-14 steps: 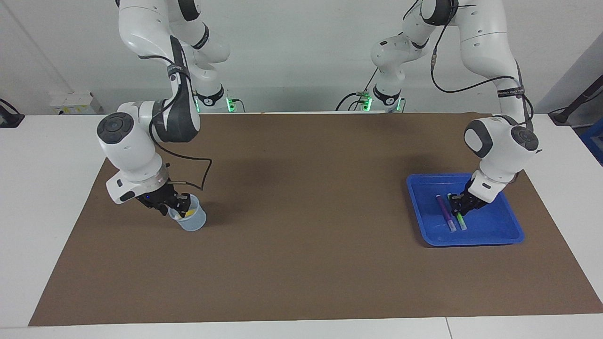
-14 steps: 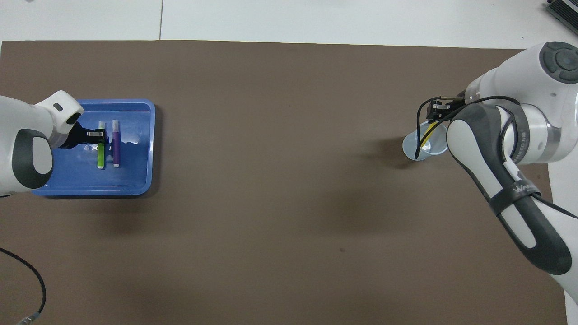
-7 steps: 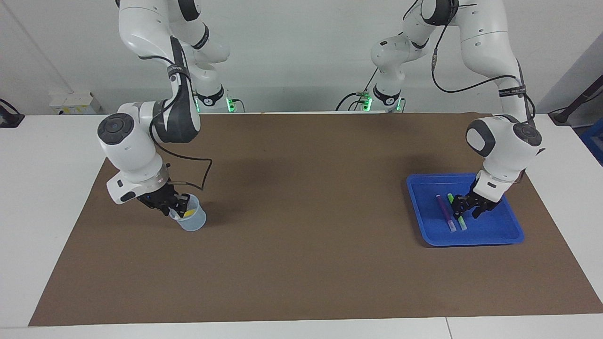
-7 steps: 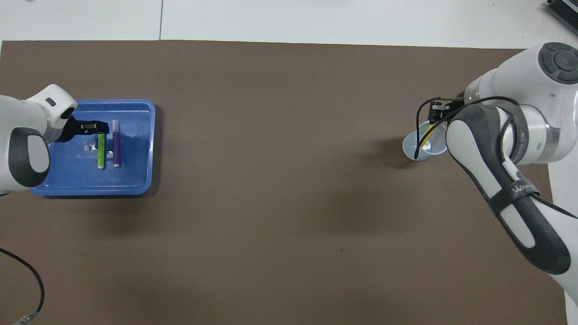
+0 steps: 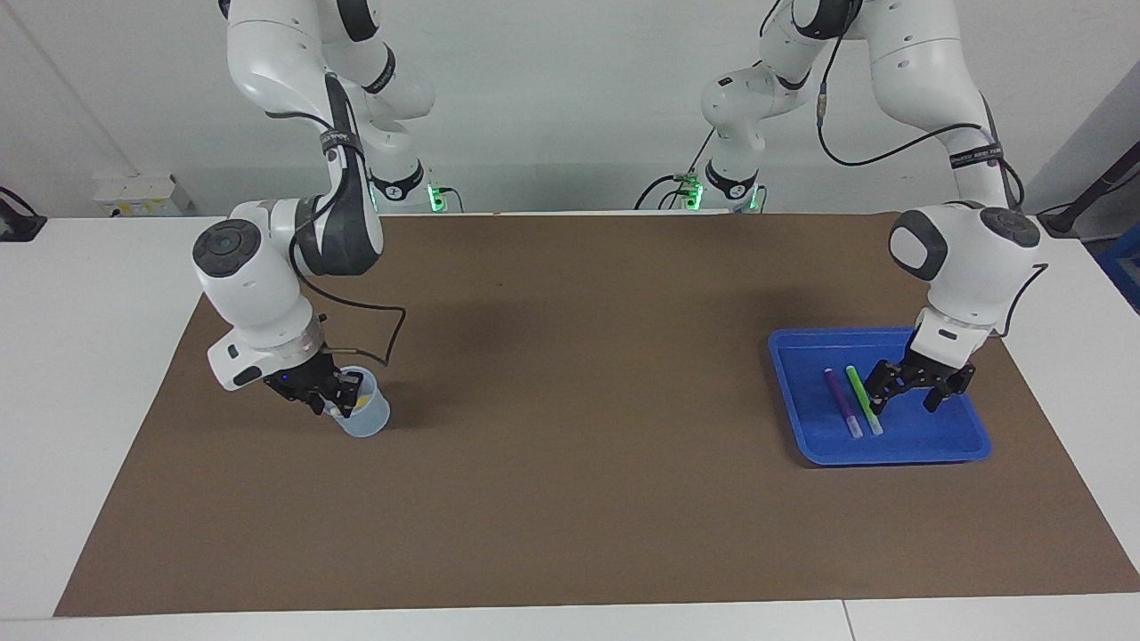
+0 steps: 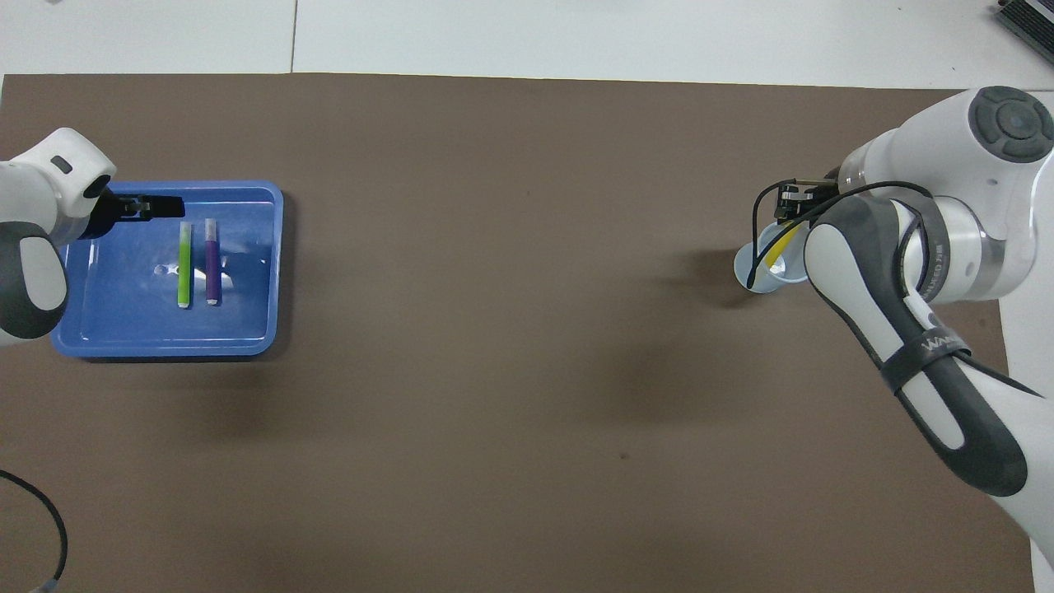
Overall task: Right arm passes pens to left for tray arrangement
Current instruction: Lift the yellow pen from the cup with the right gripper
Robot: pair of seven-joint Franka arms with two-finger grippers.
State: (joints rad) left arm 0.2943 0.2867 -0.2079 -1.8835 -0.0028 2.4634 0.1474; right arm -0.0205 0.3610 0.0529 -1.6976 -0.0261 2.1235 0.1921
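A brown mat (image 5: 570,418) covers a white table with two robot arms. Toward the left arm's end sits a blue tray (image 5: 962,445) holding a purple pen (image 5: 842,402) and a green pen (image 5: 861,398), lying side by side and parallel. The left gripper (image 5: 917,387) hovers over the tray beside the green pen, jaws wide apart and empty. Toward the right arm's end stands a small translucent cup (image 5: 367,418) with a yellow pen (image 6: 776,249) leaning inside. The right gripper (image 5: 331,392) reaches into the cup's mouth at the yellow pen; whether its jaws are clamped on it cannot be told.
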